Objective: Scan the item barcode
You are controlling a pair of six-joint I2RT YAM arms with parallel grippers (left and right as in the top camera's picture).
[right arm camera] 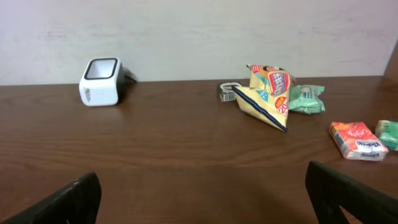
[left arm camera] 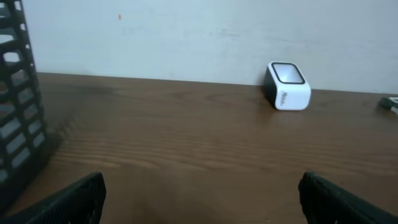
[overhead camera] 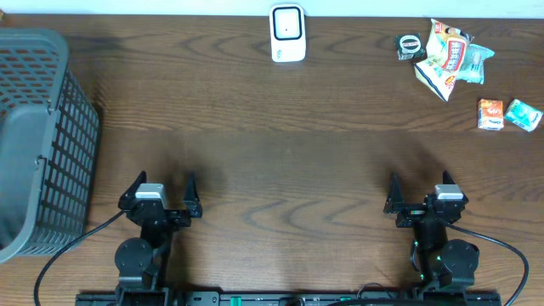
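Observation:
A white barcode scanner (overhead camera: 287,33) with a dark window stands at the table's far edge, also in the left wrist view (left arm camera: 287,86) and the right wrist view (right arm camera: 100,81). Items lie at the far right: a yellow snack bag (overhead camera: 444,56) (right arm camera: 266,94), a small dark roll (overhead camera: 410,46), a green packet (overhead camera: 473,65) (right arm camera: 306,98), an orange box (overhead camera: 490,114) (right arm camera: 357,140) and a teal packet (overhead camera: 523,115). My left gripper (overhead camera: 164,183) (left arm camera: 201,194) hangs open near the front left, holding nothing. My right gripper (overhead camera: 420,181) (right arm camera: 205,193) hangs open near the front right, holding nothing.
A grey plastic basket (overhead camera: 34,136) stands at the left edge of the wooden table (overhead camera: 280,144); its wall shows in the left wrist view (left arm camera: 15,112). A pale wall rises behind the table's far edge.

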